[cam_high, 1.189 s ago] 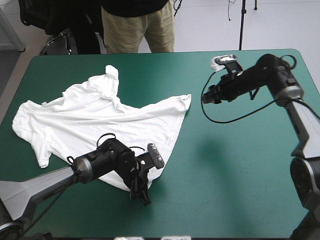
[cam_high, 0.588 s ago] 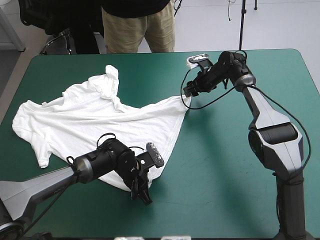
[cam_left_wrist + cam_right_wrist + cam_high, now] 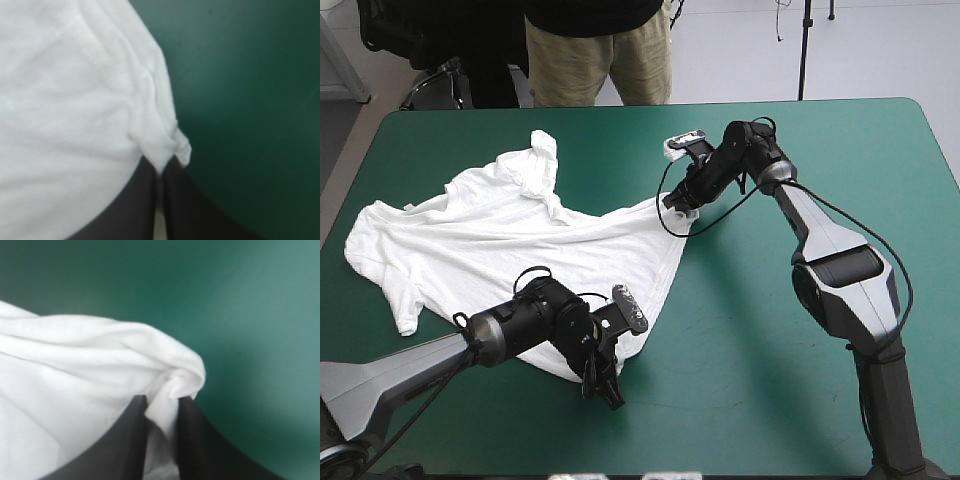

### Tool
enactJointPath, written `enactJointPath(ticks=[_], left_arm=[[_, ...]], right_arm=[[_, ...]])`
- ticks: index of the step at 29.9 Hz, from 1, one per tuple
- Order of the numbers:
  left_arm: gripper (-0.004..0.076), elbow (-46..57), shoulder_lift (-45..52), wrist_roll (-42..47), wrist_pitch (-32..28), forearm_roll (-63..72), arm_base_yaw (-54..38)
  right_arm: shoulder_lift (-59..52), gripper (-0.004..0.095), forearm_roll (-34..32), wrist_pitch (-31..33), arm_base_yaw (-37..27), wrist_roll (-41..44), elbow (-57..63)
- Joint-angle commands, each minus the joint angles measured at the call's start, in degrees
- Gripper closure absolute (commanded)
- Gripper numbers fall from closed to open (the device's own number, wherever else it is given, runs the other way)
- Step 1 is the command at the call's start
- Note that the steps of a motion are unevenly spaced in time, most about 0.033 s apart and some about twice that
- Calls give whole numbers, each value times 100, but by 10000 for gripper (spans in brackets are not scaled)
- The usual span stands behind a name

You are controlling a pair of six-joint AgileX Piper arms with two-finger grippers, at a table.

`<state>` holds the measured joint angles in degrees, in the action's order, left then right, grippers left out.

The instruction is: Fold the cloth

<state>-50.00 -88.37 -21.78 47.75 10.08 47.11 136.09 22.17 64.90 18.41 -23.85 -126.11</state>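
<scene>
Fingers (image 3: 142,205) of left gripper are pinched on one T-shirt (image 3: 500,240) corner and right gripper is closing on another; once grasping is complete, an even joint lift is needed.

The T-shirt (image 3: 510,250) lay spread on the table's (image 3: 800,380) left half. The left gripper (image 3: 610,395) was at its near corner, toward the table's near edge. The right gripper (image 3: 678,205) was at its right corner, around the table's middle.
</scene>
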Motion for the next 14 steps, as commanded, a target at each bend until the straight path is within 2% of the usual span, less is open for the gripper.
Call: enactJointPath(ticks=[1, 7, 14], left_arm=[[741, 160, -141, 117, 399, 900, 110], [741, 160, 62, 291, 442, 782, 110], [741, -157, 1266, 1487, 752, -947, 89]], right_arm=[[-295, 904, -98, 441, -57, -67, -106], [-682, 907, -126, 442, -221, -30, -106], [-1785, 907, -85, 446, -462, -41, -106]])
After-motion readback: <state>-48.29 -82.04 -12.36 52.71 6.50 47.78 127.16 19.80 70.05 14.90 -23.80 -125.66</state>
